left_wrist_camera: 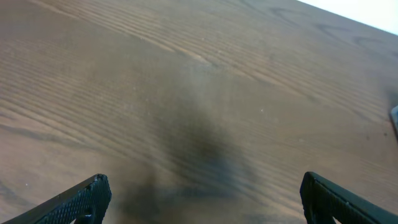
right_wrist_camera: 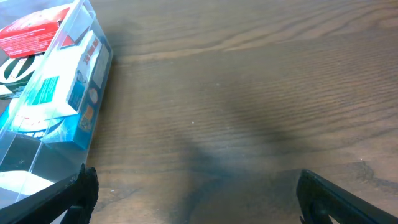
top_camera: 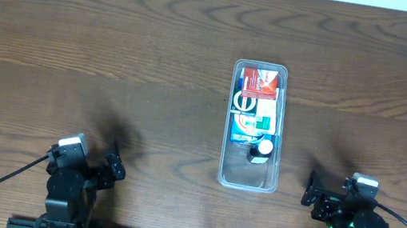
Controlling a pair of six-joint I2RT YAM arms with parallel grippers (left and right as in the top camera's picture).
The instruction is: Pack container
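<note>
Below, wood-grain table [top_camera: 118, 36] stretching wide, my left gripper [left_wrist_camera: 205, 202] and right gripper [right_wrist_camera: 196, 199] hanging spread, container [top_camera: 247, 179] holding boxes [top_camera: 257, 98], perhaps a bottle [top_camera: 262, 149].

Container [top_camera: 247, 179] on table [top_camera: 76, 46], boxes [top_camera: 256, 102] in its far half

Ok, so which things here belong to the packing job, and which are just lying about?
Belongs to the job:
- container
- inside it: red box, green-and-white box, teal box, white-capped bottle

Just lying about:
- no loose items visible
- only the wooden table, with the left end effector and right end effector both open, holding nothing
</note>
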